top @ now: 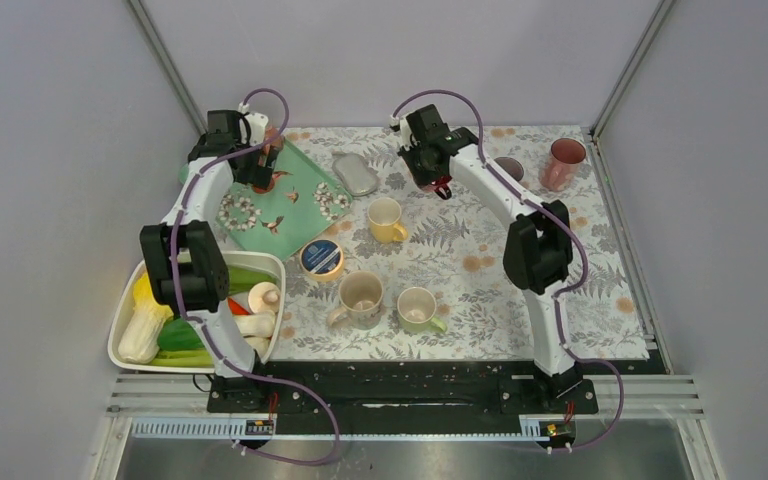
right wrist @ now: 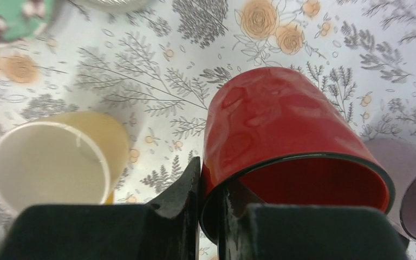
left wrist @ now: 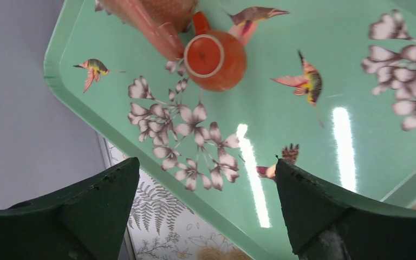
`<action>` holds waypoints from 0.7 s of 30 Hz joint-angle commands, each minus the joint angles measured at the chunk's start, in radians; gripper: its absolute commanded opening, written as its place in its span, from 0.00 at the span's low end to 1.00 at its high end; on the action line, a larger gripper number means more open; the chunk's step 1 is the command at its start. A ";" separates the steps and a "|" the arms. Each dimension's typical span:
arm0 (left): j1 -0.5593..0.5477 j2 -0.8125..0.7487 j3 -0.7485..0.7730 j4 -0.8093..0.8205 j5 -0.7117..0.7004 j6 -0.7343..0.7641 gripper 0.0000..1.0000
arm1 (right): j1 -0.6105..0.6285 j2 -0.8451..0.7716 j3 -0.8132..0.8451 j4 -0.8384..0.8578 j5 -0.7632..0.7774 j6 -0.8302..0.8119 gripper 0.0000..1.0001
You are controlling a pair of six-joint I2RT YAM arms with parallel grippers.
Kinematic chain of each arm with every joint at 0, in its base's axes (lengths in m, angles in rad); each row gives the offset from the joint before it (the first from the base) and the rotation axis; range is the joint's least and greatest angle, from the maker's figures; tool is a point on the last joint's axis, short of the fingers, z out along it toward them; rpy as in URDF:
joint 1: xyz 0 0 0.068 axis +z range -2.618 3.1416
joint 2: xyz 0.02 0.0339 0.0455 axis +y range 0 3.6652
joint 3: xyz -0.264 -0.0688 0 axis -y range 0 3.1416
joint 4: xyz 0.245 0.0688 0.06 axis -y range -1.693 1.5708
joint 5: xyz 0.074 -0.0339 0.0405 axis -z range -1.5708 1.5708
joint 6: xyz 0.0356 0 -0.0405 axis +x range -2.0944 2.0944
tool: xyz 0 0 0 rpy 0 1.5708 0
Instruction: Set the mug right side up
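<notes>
A red mug (right wrist: 281,124) with a dark rim is tilted, its mouth toward the camera, above the floral tablecloth. My right gripper (right wrist: 211,176) is shut on its rim, one finger outside the wall and one inside. In the top view the right gripper (top: 442,186) holds it at the back middle of the table. A small orange mug (left wrist: 215,58) stands upside down on the green tray (left wrist: 281,124). My left gripper (left wrist: 206,173) is open and empty above the tray's edge, short of the orange mug; in the top view it (top: 260,178) is at the back left.
A yellow mug (top: 387,220), a beige mug (top: 361,297) and a green mug (top: 418,309) stand upright mid-table. A blue tin (top: 321,258), a silver tin (top: 356,172), a pink cup (top: 564,163), a mauve cup (right wrist: 414,184) and a white tub (top: 125,320) of vegetables are around.
</notes>
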 commanded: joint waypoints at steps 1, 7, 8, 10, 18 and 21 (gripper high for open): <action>0.028 0.052 0.107 0.006 -0.028 0.012 0.99 | -0.023 0.101 0.232 -0.164 -0.036 -0.059 0.00; 0.064 0.148 0.156 0.019 0.007 0.000 0.99 | -0.036 0.260 0.389 -0.261 -0.053 -0.059 0.00; 0.071 0.158 0.160 0.025 0.024 0.000 0.99 | -0.036 0.273 0.400 -0.268 -0.054 -0.058 0.00; 0.079 0.186 0.181 0.026 0.056 -0.005 0.99 | -0.036 0.290 0.409 -0.276 -0.055 -0.055 0.03; 0.104 0.348 0.364 -0.029 0.115 -0.126 0.99 | -0.040 0.325 0.408 -0.292 -0.082 -0.057 0.11; 0.104 0.400 0.423 -0.050 0.135 -0.153 0.99 | -0.042 0.334 0.408 -0.292 -0.085 -0.059 0.18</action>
